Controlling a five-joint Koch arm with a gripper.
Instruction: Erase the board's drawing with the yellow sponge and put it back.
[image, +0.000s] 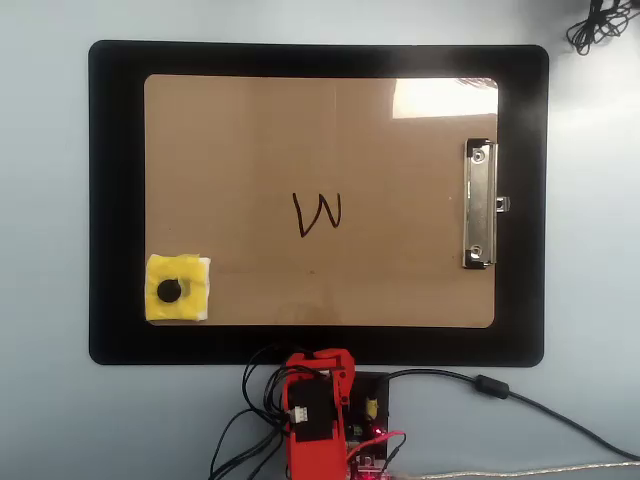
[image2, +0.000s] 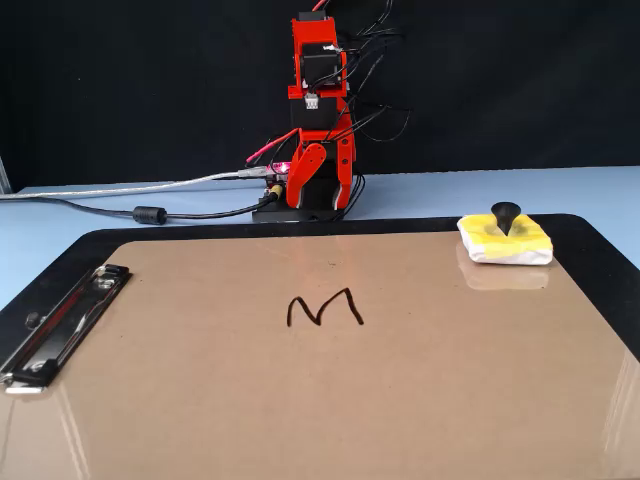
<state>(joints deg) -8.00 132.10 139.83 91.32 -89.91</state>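
Fixed view, from the near edge outward: the board (image2: 300, 380) fills the foreground, its clip (image2: 60, 325) at left, the drawing (image2: 323, 308) intact mid-surface. Farther back, the yellow sponge (image2: 505, 240) sits on the board's far right corner. Beyond, the red arm (image2: 320, 130) stands folded; I cannot tell how its jaws stand. Risk: the small knob (image2: 505, 215) may slip a grasp, skidding the sponge onto the black mat (image2: 595, 255).

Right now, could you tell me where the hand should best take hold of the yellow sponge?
Probably by the black knob standing up from the middle of the yellow sponge, coming from above: the sponge lies flat on the board, so its sides sit low.
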